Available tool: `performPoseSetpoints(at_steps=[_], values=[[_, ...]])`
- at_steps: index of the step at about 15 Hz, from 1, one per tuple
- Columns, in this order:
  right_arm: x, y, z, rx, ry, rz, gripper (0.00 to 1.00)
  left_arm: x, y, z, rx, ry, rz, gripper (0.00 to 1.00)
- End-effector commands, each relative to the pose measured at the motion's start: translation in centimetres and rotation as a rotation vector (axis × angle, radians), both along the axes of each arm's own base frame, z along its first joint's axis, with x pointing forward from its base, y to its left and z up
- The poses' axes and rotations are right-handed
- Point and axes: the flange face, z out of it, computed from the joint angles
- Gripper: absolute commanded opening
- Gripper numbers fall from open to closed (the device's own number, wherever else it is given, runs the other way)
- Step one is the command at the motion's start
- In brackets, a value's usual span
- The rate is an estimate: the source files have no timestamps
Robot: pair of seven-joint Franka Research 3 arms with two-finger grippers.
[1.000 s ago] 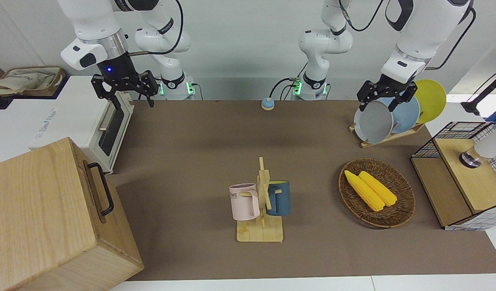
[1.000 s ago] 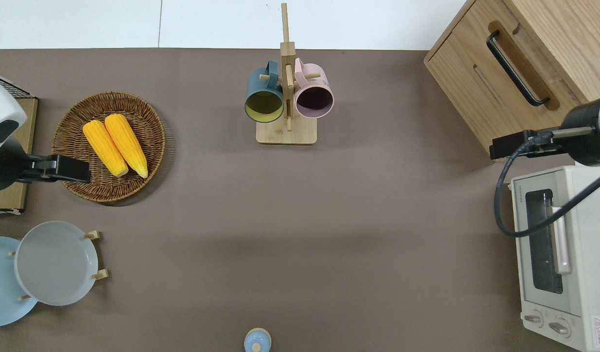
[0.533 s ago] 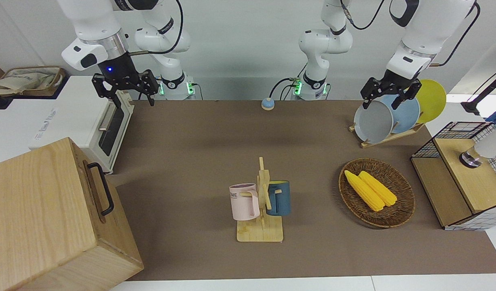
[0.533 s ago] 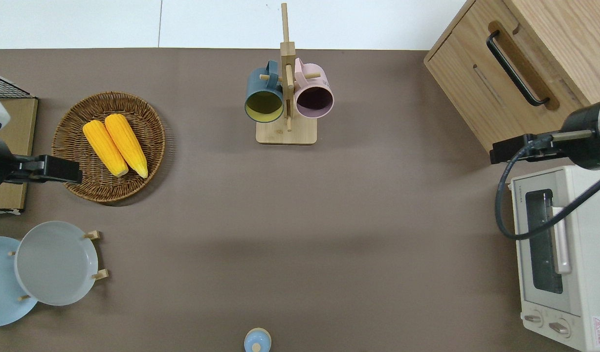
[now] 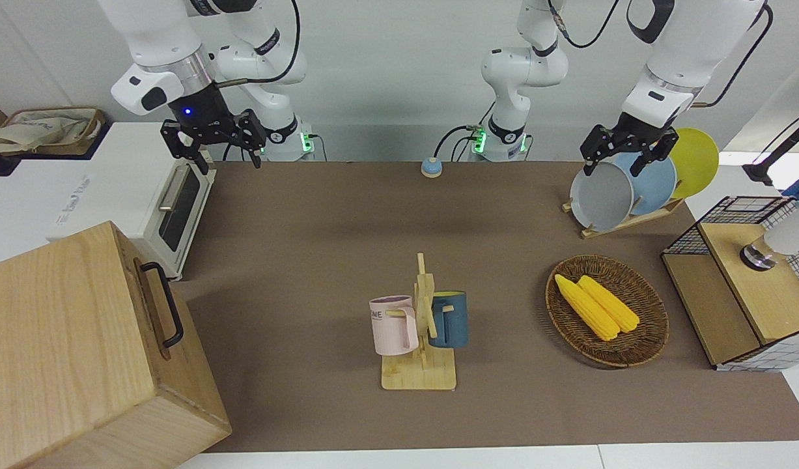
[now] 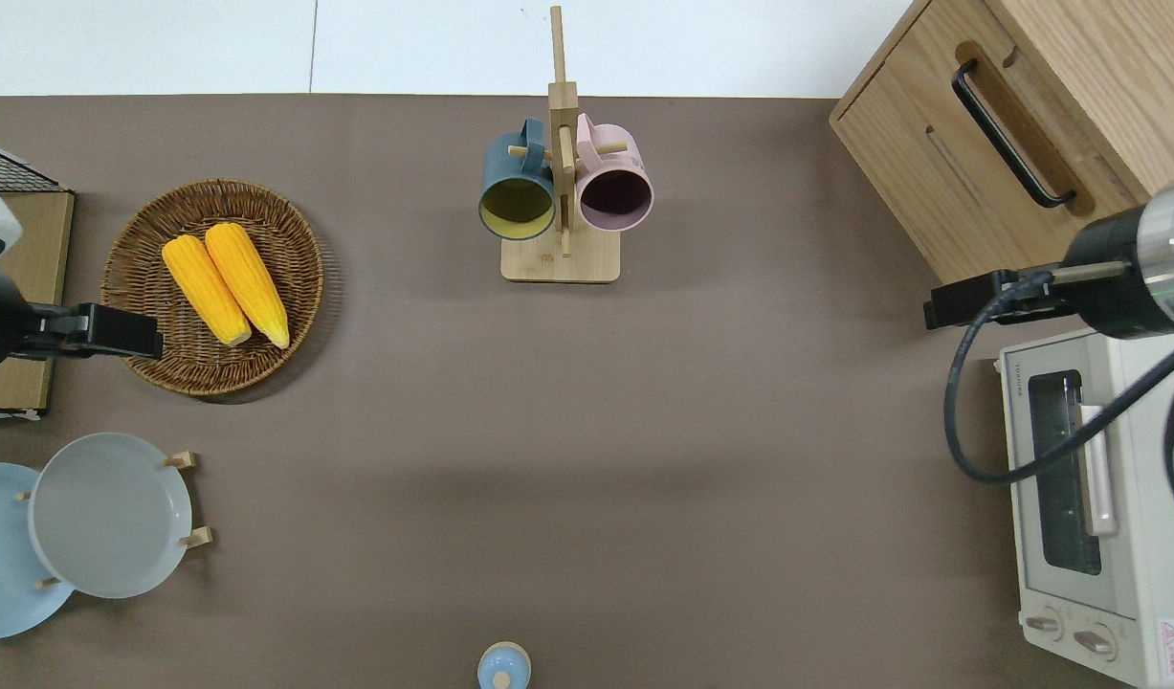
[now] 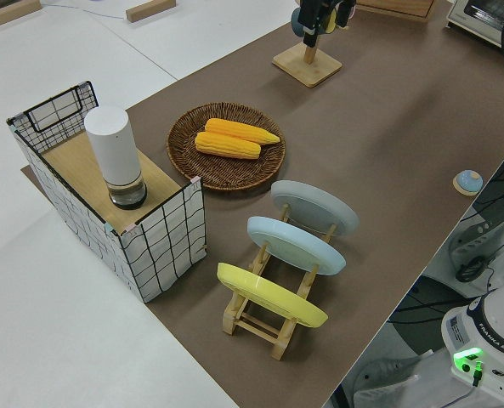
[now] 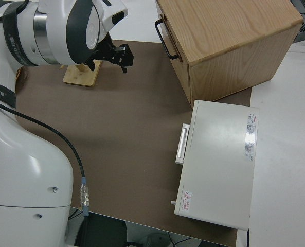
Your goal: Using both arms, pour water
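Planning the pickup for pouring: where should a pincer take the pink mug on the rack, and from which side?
Grip the pink mug across its body, coming from the right arm's end of the table. Its handle is hooked on a peg of the wooden rack, and the blue mug hangs on the rack's opposite face.

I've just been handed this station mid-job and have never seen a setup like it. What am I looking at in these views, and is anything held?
Two white robot arms stand at a brown-covered table. The front view faces them, so the right arm appears on its left and the left arm on its right. The overhead view looks straight down, and each side view watches one end of the table.

On the table are:
- a mug rack holding a pink mug and a blue mug
- a basket of corn
- a plate rack
- a toaster oven
- a wooden cabinet

Both sets of jaws are open and hold nothing. The right ones are beside the cabinet, and the left ones are over the basket's edge.
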Motion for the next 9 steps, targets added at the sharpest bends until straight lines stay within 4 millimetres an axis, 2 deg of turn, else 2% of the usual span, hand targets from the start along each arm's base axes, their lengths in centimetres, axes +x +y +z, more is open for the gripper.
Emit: performPoseSetpoints(at_steps=[1,3,6,9], values=[[0.6,3.5,-3.1,0.022,0.010,0.030,0.992,0.1,0.5,0.0,-0.006,0.003,-0.005,1.00],[1.3,5.9,-5.7,0.023,0.016,0.033,0.992,0.2,1.5,-0.1,-0.004,0.006,0.003,1.00],[2.9,11.1,-9.9,0.027,0.005,0.052,0.992,0.3,5.0,0.2,-0.007,-0.014,0.028,1.00],[4.4,14.0,-13.2,0.043,-0.024,0.060,0.992,0.3,8.8,0.5,-0.008,-0.029,0.066,1.00]])
